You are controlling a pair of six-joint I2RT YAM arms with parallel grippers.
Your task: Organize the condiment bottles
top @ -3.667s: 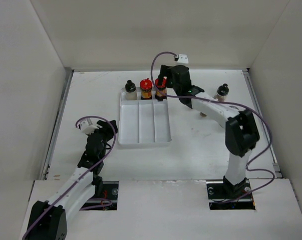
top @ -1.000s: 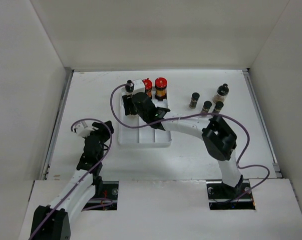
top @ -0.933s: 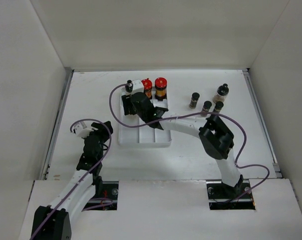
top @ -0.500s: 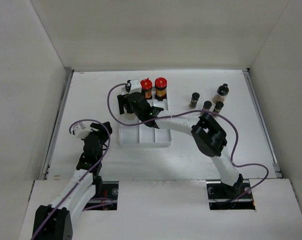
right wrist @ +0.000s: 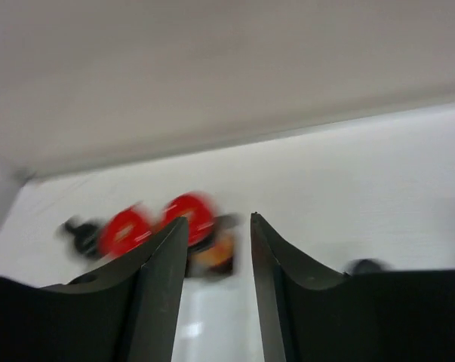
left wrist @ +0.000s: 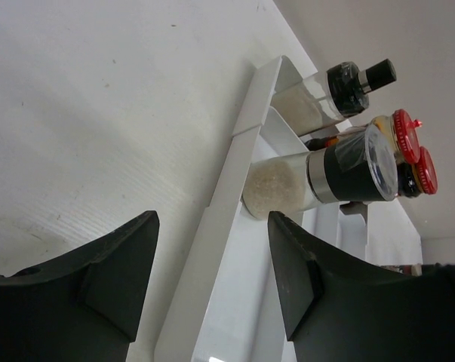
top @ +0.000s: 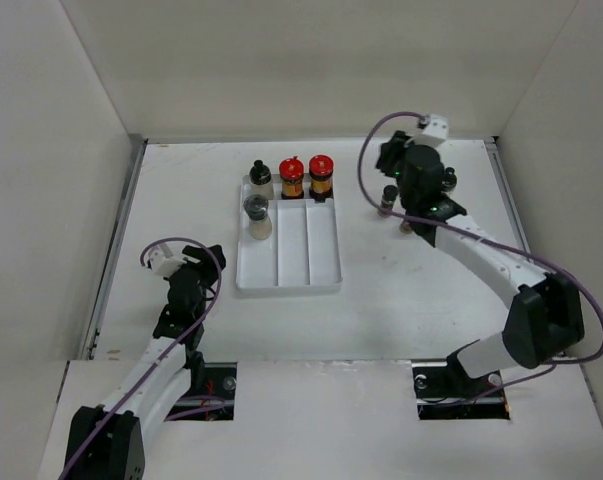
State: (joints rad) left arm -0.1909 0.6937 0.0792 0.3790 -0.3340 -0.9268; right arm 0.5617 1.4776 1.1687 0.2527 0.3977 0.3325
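The white tray (top: pixel 321 270) holds two clear condiment bottles in its left compartment, a black-capped one (top: pixel 260 179) at the back and a grey-capped one (top: pixel 256 216) in front of it. Two red-capped bottles (top: pixel 292 177) (top: pixel 321 175) stand at the tray's far end. A small dark bottle (top: pixel 388 198) stands to the right, just below my right gripper (top: pixel 385 160), which is open by a narrow gap and empty. My left gripper (top: pixel 215 256) sits open left of the tray. The left wrist view shows the grey-capped bottle (left wrist: pixel 318 177) beyond the tray rim (left wrist: pixel 235 173).
A clear bottle with a black top (top: pixel 445 181) peeks out behind my right arm at the back right. White walls close in the table on three sides. In the blurred right wrist view the red caps (right wrist: pixel 188 211) lie ahead to the left.
My right arm has left the grey-capped bottle in the tray's left compartment and swung to the back right by the small dark bottles, jaws narrowed. The left arm barely moved.
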